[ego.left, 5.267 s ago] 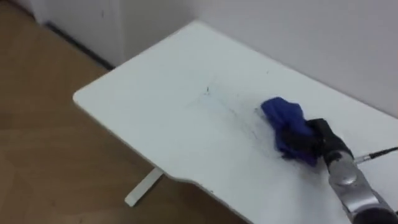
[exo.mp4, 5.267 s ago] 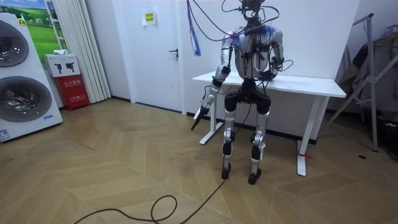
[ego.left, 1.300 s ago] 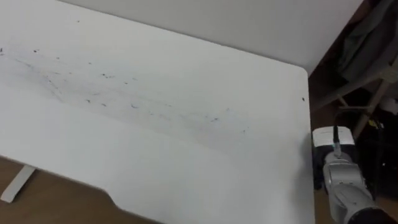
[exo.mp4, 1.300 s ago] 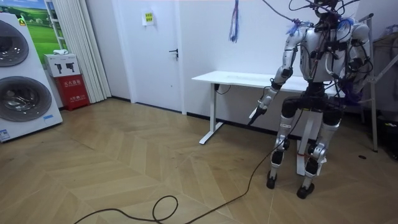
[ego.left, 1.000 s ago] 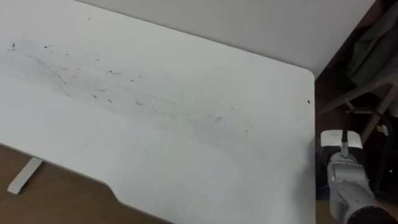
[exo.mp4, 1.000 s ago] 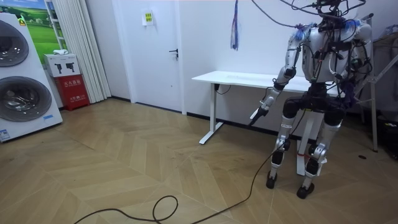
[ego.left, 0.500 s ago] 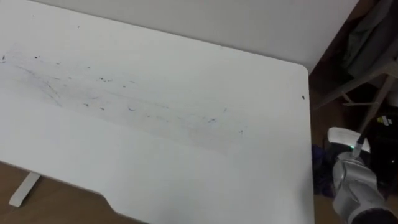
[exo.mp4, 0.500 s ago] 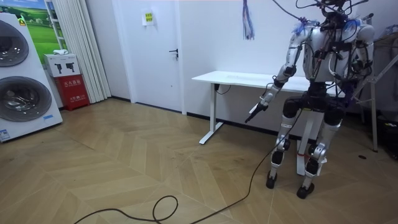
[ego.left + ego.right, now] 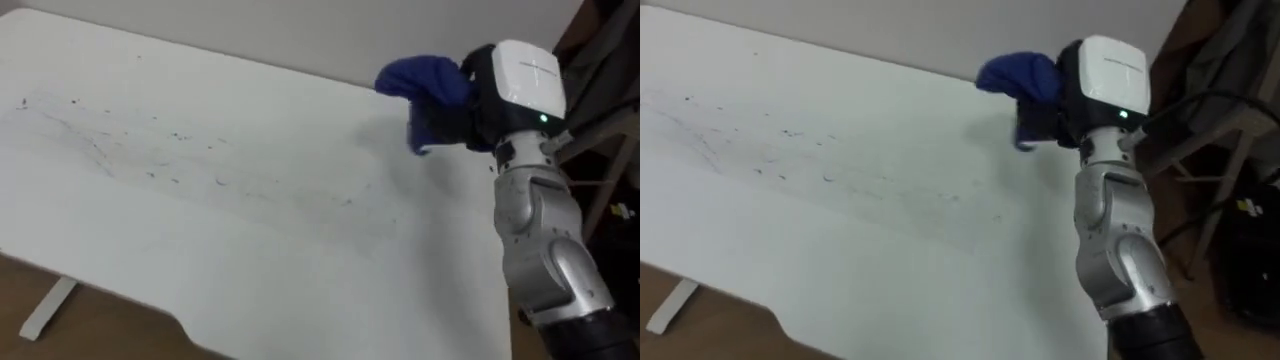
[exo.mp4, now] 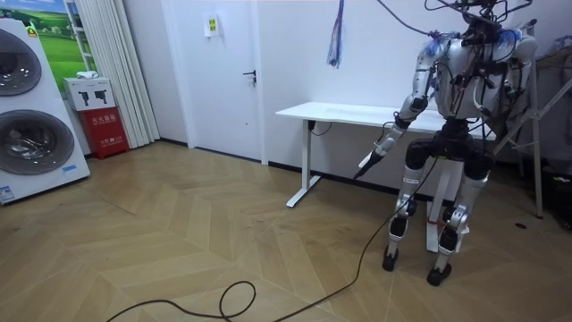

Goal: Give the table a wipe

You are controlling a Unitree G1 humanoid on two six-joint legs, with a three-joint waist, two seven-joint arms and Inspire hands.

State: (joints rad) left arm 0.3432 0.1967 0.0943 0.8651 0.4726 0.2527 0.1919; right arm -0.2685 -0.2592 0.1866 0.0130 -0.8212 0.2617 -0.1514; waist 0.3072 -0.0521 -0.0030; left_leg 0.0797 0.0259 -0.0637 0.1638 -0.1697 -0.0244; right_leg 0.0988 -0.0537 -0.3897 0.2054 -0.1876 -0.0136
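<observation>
Silver-grey jointed forearm; black right hand (image 9: 468, 120) with a white back plate and tiny green light

Pale herringbone wooden floor (image 10: 179, 241) meets plain white walls (image 10: 299, 63); a white door (image 10: 223, 80) stands closed, stacked white washing machines (image 10: 27, 134) at the room view's left.

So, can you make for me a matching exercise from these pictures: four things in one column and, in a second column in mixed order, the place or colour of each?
Things:
1. blue cloth
2. table
3. left hand
4. washing machines

Descriptions:
A. white, with dark specks
B. at the room view's left edge
C. gripped by the right hand, over the table's far right corner
D. low, in front of the table's edge

Pairs: 1-C, 2-A, 3-D, 4-B.
</observation>
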